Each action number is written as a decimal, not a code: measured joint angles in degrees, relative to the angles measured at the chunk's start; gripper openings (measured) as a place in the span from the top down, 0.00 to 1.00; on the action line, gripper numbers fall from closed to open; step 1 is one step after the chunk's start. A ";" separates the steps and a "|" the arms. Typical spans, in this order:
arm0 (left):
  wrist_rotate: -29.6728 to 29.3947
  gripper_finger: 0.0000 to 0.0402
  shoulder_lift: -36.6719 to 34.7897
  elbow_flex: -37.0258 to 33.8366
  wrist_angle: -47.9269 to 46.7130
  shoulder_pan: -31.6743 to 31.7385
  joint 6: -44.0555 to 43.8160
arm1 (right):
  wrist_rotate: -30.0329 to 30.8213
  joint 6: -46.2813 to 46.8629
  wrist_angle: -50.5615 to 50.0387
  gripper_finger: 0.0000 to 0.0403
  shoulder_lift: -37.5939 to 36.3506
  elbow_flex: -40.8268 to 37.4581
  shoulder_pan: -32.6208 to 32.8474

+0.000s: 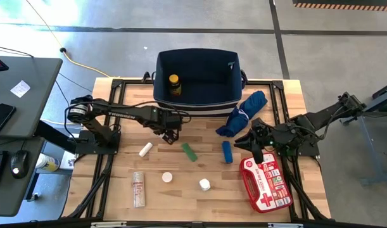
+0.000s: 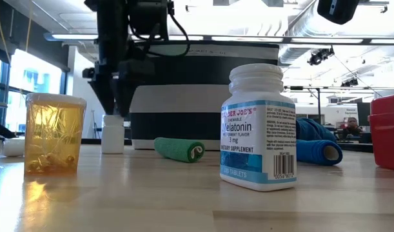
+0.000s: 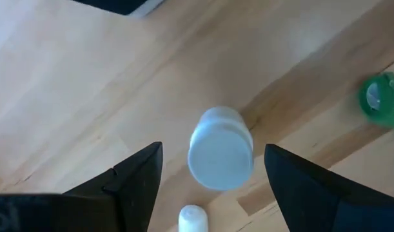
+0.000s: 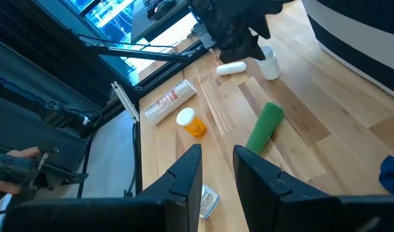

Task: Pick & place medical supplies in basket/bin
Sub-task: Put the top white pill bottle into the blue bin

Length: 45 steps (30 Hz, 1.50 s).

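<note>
Hovering over the table just in front of the navy-blue fabric bin (image 1: 196, 76), the left gripper (image 1: 170, 133) points straight down with its fingers (image 3: 135, 180) spread wide on either side of a small white bottle (image 3: 220, 148) that stands upright on the wood; in the left wrist view the bottle's cap sits in the gap with clear space on both sides, so nothing is gripped. The low view shows the same white bottle (image 2: 113, 134) standing just beneath the dark fingertips. Inside the bin, an amber yellow-capped bottle (image 1: 174, 83) stands near its left wall. On the table, a white tube (image 1: 145, 149) lies near the left gripper, a green roll (image 1: 190, 152) lies toward the middle, and a blue roll (image 1: 227, 152) lies to its right. Nearer the front edge are a long clear tube with red print (image 1: 139, 189), an amber vial with a white cap (image 1: 167, 178), and a white melatonin bottle (image 1: 205, 184). The red-and-white first aid pouch (image 1: 265, 183) lies at the front right. A royal-blue fabric bundle (image 1: 242, 114) lies beside the bin's right corner. The right gripper (image 1: 255, 147) waits at the table's right side just above the pouch, its fingers (image 4: 184, 177) set a narrow gap apart and holding nothing.
</note>
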 joint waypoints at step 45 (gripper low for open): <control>2.76 0.41 0.00 -4.41 5.75 -0.95 -1.55 | 0.02 0.63 -0.20 0.80 -0.01 0.00 0.01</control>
